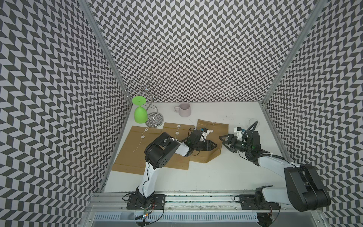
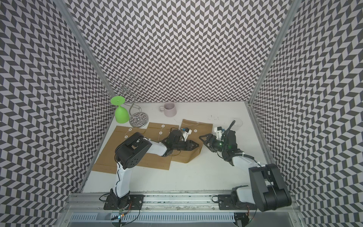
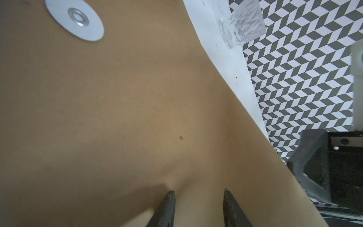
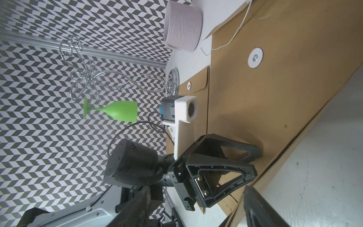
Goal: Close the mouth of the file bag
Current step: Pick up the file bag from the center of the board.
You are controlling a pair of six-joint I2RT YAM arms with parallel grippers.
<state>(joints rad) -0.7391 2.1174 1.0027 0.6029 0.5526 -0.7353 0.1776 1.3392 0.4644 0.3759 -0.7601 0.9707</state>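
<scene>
File bag (image 1: pixel 218 130), rightmost of three, lay mid-bench (image 1: pixel 216 176) toward the far edge, its near right corner curled up; thin kraft paper, probably light, floppy and easily creased, best taken at the flap edge by the string (image 1: pixel 206 123); left gripper (image 1: pixel 215 145) rested on it, jaws partly apart, empty; right gripper (image 1: pixel 223 142) gaped empty beside its right edge.

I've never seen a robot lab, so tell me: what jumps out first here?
The zigzag walls all round dazzle first. Next the bright green glass, upside down by the wire rack in the far left corner. On the white table, the left gripper and right gripper face each other at the rightmost bag of three brown ones.
</scene>
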